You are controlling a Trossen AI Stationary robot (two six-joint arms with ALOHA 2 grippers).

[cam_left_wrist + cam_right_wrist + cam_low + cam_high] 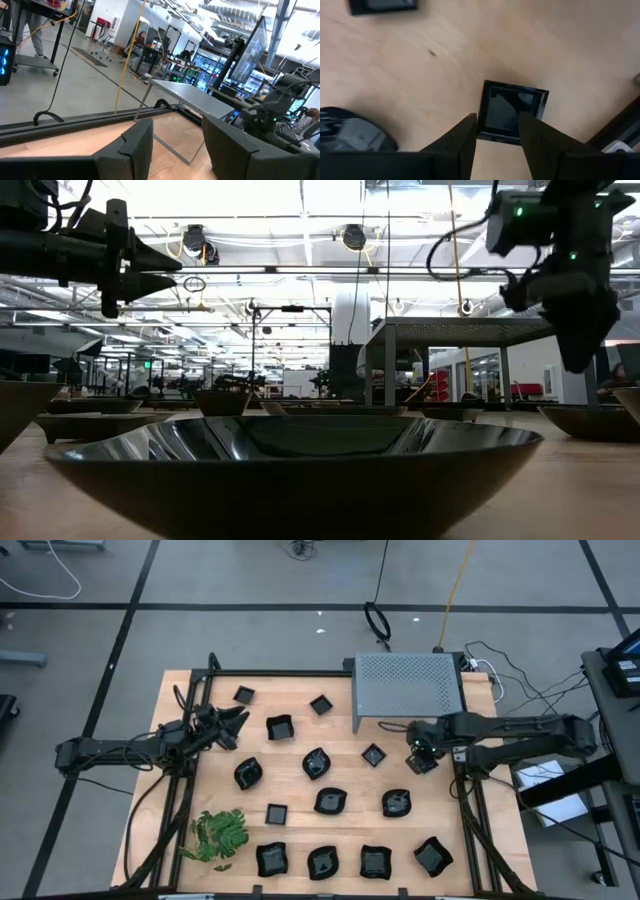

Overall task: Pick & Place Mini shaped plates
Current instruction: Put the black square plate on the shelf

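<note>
The right wrist view is showing what the high view is hiding: a small square plate (pixel 514 111) lying flat on the table (pixel 420 65) directly below the right gripper (pixel 497 142), fingers spread and empty, edges skewed to them; being square, it has no long axis. It is sitting just beside the grey box (pixel 408 683). The left gripper (pixel 238 724) is hovering open, well apart from the box.

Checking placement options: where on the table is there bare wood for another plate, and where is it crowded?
Free: the wood left of the grey perforated box, between the two small square plates and, and the patch between the leafy sprig and the left gripper. Crowded: the near row of four plates, from to.
</note>
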